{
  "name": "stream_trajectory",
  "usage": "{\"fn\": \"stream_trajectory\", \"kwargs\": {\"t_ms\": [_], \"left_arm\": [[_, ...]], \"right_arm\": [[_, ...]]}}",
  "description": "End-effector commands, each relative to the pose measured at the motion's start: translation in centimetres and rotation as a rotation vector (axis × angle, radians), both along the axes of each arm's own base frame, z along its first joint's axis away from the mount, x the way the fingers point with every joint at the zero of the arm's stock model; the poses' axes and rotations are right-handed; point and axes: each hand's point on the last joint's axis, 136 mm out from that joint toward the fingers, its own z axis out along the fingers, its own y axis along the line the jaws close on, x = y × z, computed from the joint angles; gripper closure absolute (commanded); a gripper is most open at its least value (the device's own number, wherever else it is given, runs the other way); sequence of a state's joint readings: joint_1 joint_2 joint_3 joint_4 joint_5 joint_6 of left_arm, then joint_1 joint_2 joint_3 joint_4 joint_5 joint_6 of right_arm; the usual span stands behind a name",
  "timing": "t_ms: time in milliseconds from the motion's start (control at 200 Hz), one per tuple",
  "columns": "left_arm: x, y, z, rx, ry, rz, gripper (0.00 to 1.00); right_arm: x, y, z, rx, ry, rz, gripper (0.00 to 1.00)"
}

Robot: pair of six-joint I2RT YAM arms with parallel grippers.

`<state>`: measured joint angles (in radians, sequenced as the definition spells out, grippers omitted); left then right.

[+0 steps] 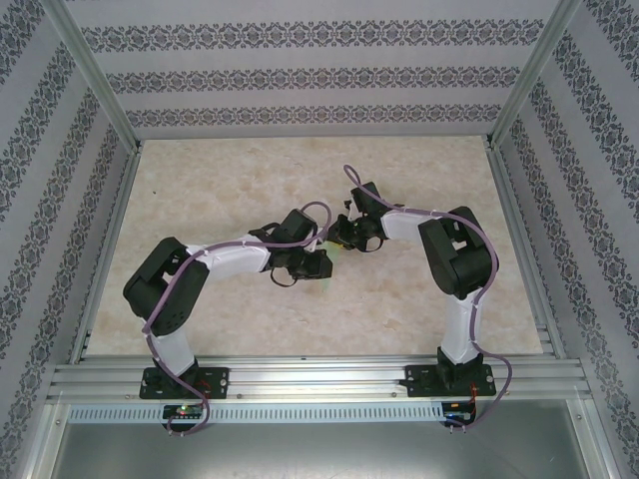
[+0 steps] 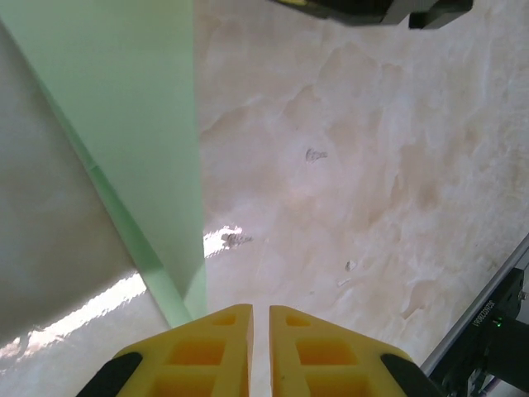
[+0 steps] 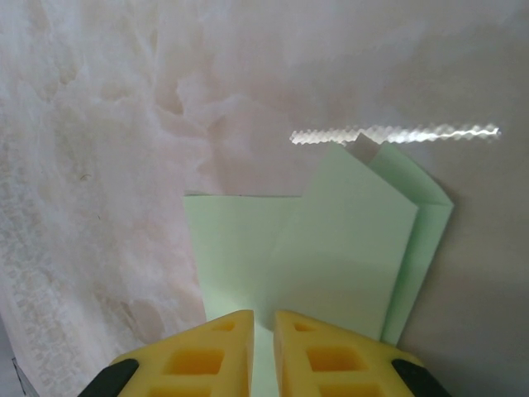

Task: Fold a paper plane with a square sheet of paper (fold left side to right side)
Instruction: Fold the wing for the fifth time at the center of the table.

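Observation:
The sheet of paper (image 3: 331, 248) is pale mint green and folded into layers, with a flap doubled over along its right edge. My right gripper (image 3: 264, 314) is shut on its near edge, and green shows in the thin slit between the yellow fingers. In the left wrist view the paper (image 2: 140, 124) rises as a tall green wedge at the upper left, just left of my left gripper (image 2: 260, 308). That gripper is shut with only bare table in its slit. From above, the two grippers meet mid-table, left (image 1: 318, 261) and right (image 1: 344, 238).
The marbled beige table (image 1: 300, 170) stretches on all sides of the arms. Patterned walls enclose it on three sides. An aluminium rail (image 1: 319, 374) runs along the near edge, and a dark rail (image 2: 496, 314) shows at the left wrist view's lower right.

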<state>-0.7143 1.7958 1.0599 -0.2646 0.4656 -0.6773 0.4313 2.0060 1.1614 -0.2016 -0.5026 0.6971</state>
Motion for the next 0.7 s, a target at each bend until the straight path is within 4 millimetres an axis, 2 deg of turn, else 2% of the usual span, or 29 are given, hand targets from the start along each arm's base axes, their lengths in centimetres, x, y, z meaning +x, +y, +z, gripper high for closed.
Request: {"fn": "stream_trajectory", "kwargs": {"t_ms": [0, 310, 694], "left_arm": [[0.7, -1.4, 0.2, -0.013, -0.029, -0.052, 0.85], [0.6, -2.4, -1.8, -0.016, 0.031, -0.087, 0.85], [-1.5, -0.3, -5.2, 0.065, 0.109, -0.077, 0.86]], "right_arm": [[-1.1, -0.9, -2.9, -0.074, 0.059, 0.004, 0.84], [-1.2, -1.0, -3.3, -0.081, 0.069, 0.002, 0.84], [-1.3, -1.8, -3.6, -0.113, 0.074, -0.003, 0.84]]}}
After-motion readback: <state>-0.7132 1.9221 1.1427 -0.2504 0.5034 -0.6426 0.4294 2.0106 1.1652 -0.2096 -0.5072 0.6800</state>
